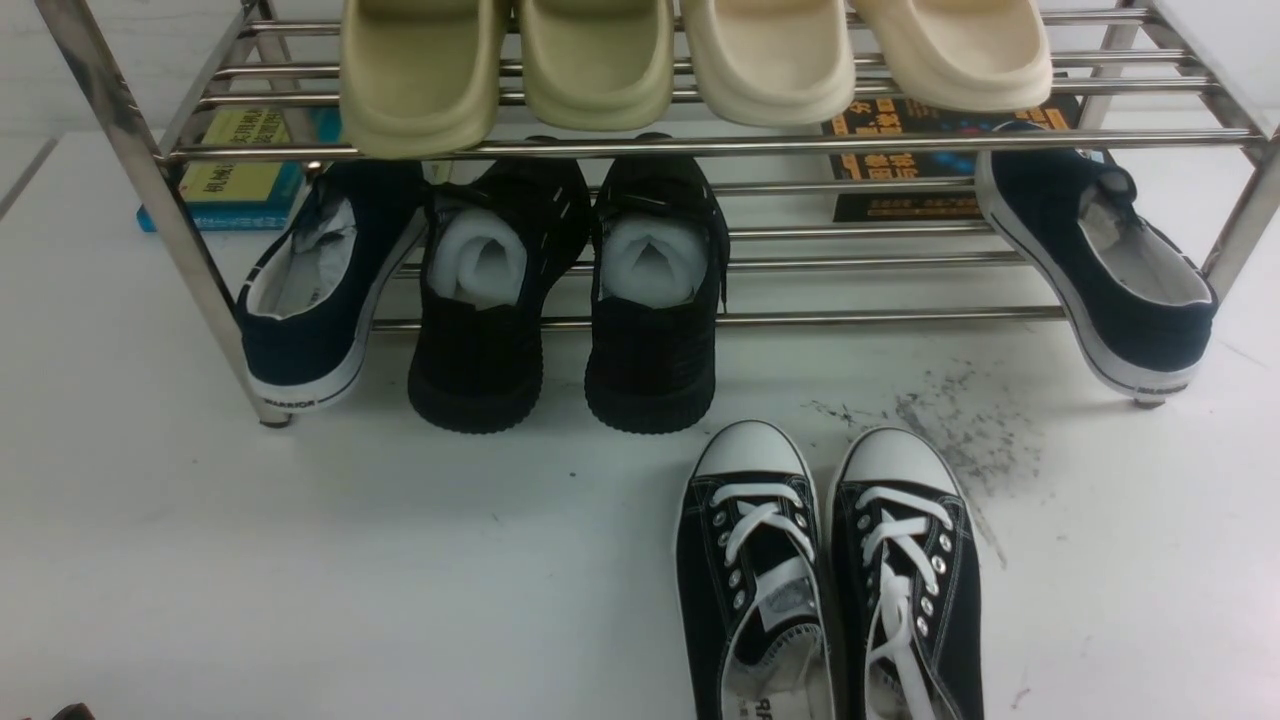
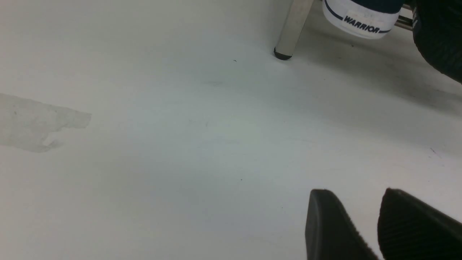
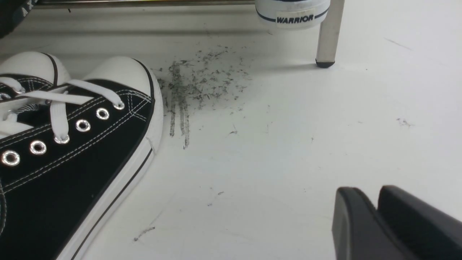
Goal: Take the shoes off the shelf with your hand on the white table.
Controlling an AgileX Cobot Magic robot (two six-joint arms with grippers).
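Note:
The pair of black canvas shoes with white laces and toe caps [image 1: 830, 570] stands side by side on the white table [image 1: 300, 560], in front of the chrome shelf [image 1: 700, 147], toes toward it. One shoe shows in the right wrist view [image 3: 72, 155] beside the grey scuff marks [image 3: 202, 79]. My right gripper [image 3: 370, 191] is slightly open and empty, low over bare table, apart from the shoe. My left gripper [image 2: 357, 193] is open with a narrow gap, empty, over bare table near the shelf's leg [image 2: 292, 29]. Neither gripper shows clearly in the front view.
On the lower tier sit two navy white-soled sneakers [image 1: 310, 290] [image 1: 1100, 260] and two all-black shoes stuffed with paper [image 1: 490, 300]. Several beige slippers [image 1: 600, 60] lie on the top tier. Books [image 1: 250, 170] [image 1: 920, 160] lie behind. A shelf leg [image 3: 328, 32] stands ahead of the right gripper.

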